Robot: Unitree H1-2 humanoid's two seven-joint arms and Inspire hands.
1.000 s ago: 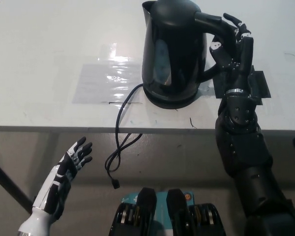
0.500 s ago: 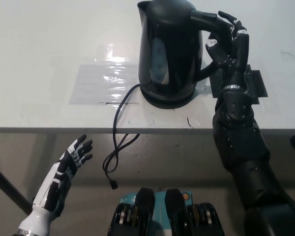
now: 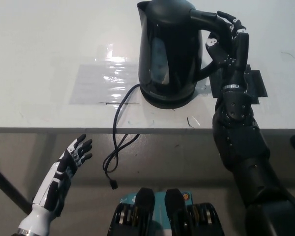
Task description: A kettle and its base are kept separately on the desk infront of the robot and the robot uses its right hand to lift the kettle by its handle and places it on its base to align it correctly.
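The white desk (image 3: 49, 59) fills the upper part of the head view, and a clear plastic sheet (image 3: 101, 81) is taped flat on it, well to the left of the working fingers. The black kettle (image 3: 169, 49) is seen upright on its round base (image 3: 167, 101), near the desk's front edge; its long axis runs vertically, its spout points away from the hand, and its handle (image 3: 209, 37) faces the right hand. The right hand (image 3: 228, 46) is placed at that handle, its fingers (image 3: 231, 22) curled around the upper part, so the kettle lies immediately to the left of them. The kettle appears already seated, though whether it is fully aligned cannot be told. The coming move is judged to turn on this grip at the handle. No contents can be seen inside the closed kettle. A power cord (image 3: 119, 137) is trailed from the base over the desk edge. The left hand (image 3: 73, 157) is rested below the desk, fingers spread and holding nothing, far from the kettle.
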